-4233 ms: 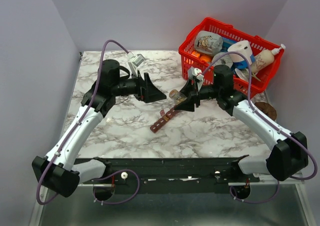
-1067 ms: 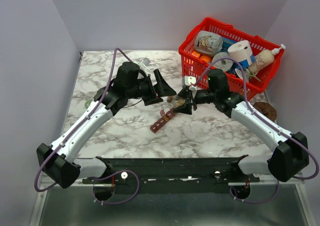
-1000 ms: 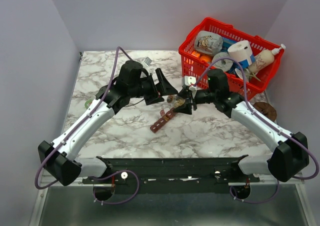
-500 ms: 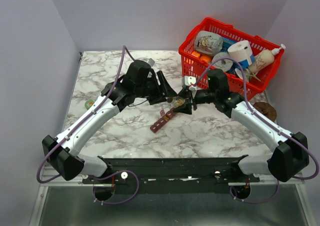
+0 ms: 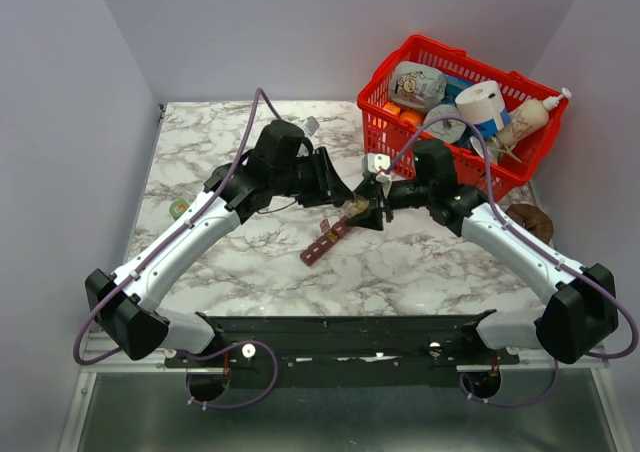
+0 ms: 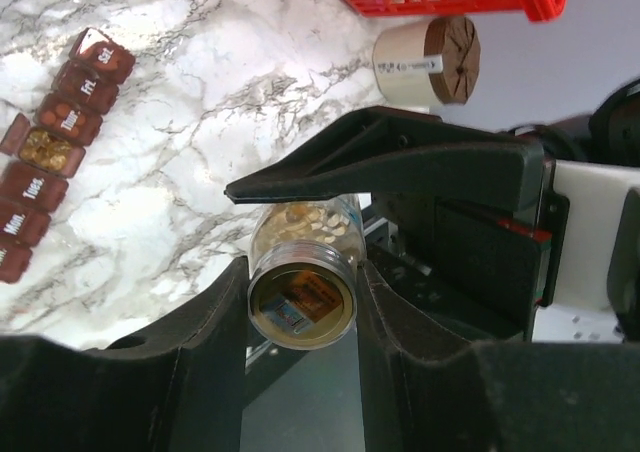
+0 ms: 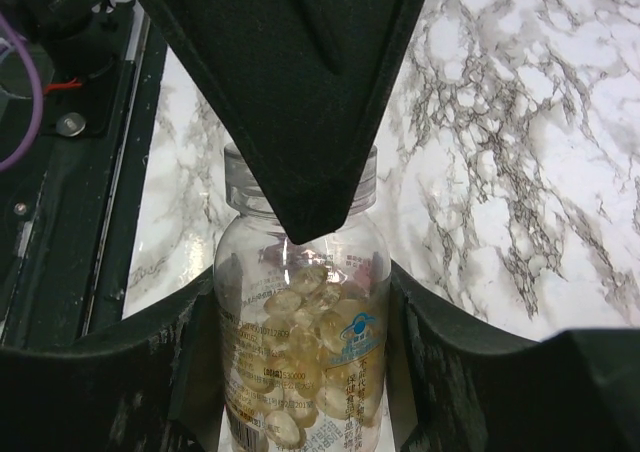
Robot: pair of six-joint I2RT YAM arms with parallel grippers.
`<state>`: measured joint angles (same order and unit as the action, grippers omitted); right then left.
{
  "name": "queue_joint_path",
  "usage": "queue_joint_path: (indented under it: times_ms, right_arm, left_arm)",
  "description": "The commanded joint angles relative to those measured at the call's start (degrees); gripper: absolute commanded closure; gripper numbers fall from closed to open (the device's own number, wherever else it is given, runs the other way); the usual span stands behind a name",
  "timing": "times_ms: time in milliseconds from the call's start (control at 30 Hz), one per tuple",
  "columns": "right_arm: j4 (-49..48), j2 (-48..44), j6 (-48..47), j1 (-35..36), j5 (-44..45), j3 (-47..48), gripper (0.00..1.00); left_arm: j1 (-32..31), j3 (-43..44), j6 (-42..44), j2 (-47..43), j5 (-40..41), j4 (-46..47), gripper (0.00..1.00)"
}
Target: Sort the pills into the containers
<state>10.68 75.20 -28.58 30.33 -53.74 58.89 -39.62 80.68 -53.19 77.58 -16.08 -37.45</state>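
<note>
A small green item (image 5: 178,209) lies on the marble tabletop (image 5: 250,262) at the far left, well apart from everything else.

The left arm reaches toward the centre. The left hand (image 6: 300,272) is clenched on the capped end of the clear bottle (image 7: 300,372), and its fingers (image 6: 215,322) press that round end from both sides. The bottle is held on its side between the two hands, near the far end of the containers (image 5: 328,240).

The pills (image 7: 305,332) fill the lower part of the bottle. More tan pills sit in one open compartment of the containers, between the lids marked Thur and Tues. The containers, a dark red-brown strip, lie flat and at an angle on the tabletop in front of both hands. The other lids seen from the left wrist are down.

The right hand (image 7: 300,292) grasps the bottle's body, one finger on each side.

The red basket (image 5: 378,122) stands at the far right corner, loaded with assorted items. A cream cylinder with a brown end (image 6: 425,60) stands upright just beside the basket.
</note>
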Motion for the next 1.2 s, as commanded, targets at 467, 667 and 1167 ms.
queue_joint_path:
  times_ms: [467,667,1167]
  right_arm:
    - [-3.4,-0.6,5.8,0.3,-10.8,1.2,0.93]
    - [-3.6,-0.6,6.0,0.3,-10.4,1.2,0.93]
    - [-2.1,-1.0,3.0,0.3,-6.0,1.4,0.93]
  left_arm:
    - [0.4,-0.8,45.7,2.7,-25.4,-2.8,0.71]
    - [0.4,0.7,50.4,1.3,-20.4,-5.0,0.41]
    - [1.7,-9.7,11.8,-11.5,-5.5,12.5,0.01]
